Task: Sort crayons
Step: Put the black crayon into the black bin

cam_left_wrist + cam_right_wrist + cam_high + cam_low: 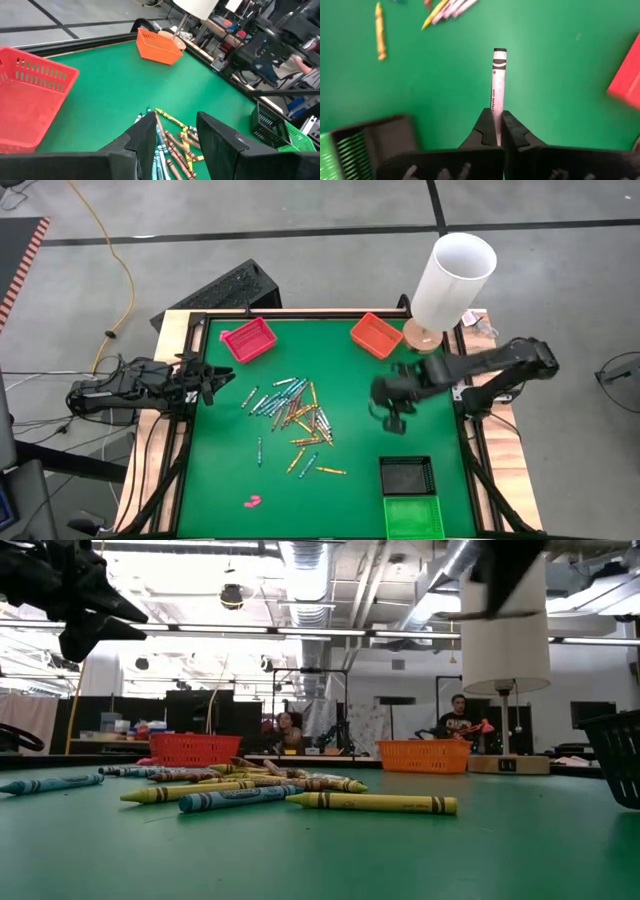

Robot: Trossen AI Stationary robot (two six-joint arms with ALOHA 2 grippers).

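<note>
1. Closest in, from the right wrist: right gripper (498,131) clamped tight on one thin white-grey crayon (497,82), stick jutting forward over bare green table (445,95), clear of the surface.
2. Just beside that gripper, toward the table's near edge: black slotted plastic tray (407,475), with bright green slotted plastic tray (413,517) next to it. Contents of either not discernible.
3. Mid-table: loose pile of paper-wrapped crayons (293,412) in blue-teal, yellow-orange and reddish, lying flat, many touching or crossing; a few strays, such as a yellow one (331,471), apart from the heap.
4. Left edge: left gripper (214,383) hanging above the table beside the pile, fingers parted, nothing between them.
5. Far side: red mesh basket (248,339) and orange mesh basket (376,334), well apart; from the left wrist, nothing showing in either, though the insides are only partly in sight.
6. Judged progress: early. One crayon lifted, presumably bound for a container; the bulk of the pile unsorted on the table.
</note>
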